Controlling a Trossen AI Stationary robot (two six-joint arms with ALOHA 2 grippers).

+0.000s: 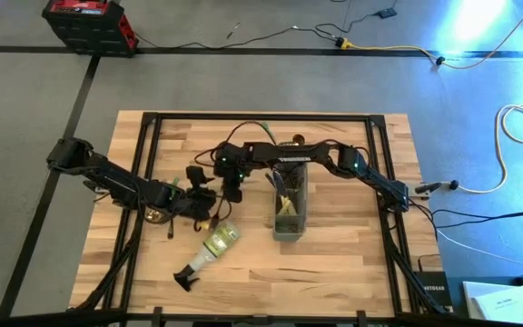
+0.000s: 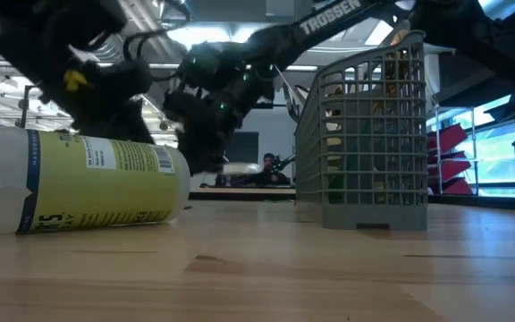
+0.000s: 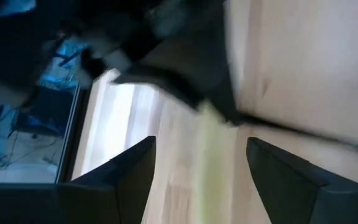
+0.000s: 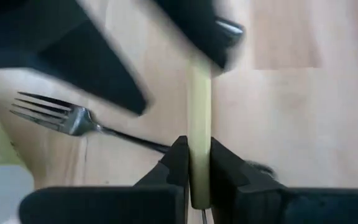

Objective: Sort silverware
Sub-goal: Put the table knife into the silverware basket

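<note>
One cream-handled utensil [image 4: 199, 124] is clamped between the two dark fingers of the right end effector [image 4: 197, 168], handle running straight out from the grip; its working end is hidden behind the other arm's blurred dark parts. One dark fork [image 4: 73, 118] lies flat on the wooden surface [image 4: 303, 124] just beside that grip, four tines visible, not held.

More silverware stands upright in the one grey mesh caddy [image 1: 290, 211]; in the low view yellow and green handles show through the mesh [image 2: 365, 134], count not readable.

Right end effector [image 1: 234, 186]: closed tight on the cream handle, above the surface left of the caddy. Left end effector [image 3: 197, 186]: fingers spread well apart, not gripping; the pale yellow-green strip, blurred, in the gap between them is the handle of the utensil held by the right end effector. In the high view it [image 1: 198, 202] sits close to the right end effector.

One clear spray bottle [image 1: 209, 250], yellow-green label, black nozzle, lies on its side near the surface's front edge, below both end effectors. In the low view it [image 2: 88, 192] fills the left foreground, the caddy to its right.

Two arms total, meeting near the surface's middle.
</note>
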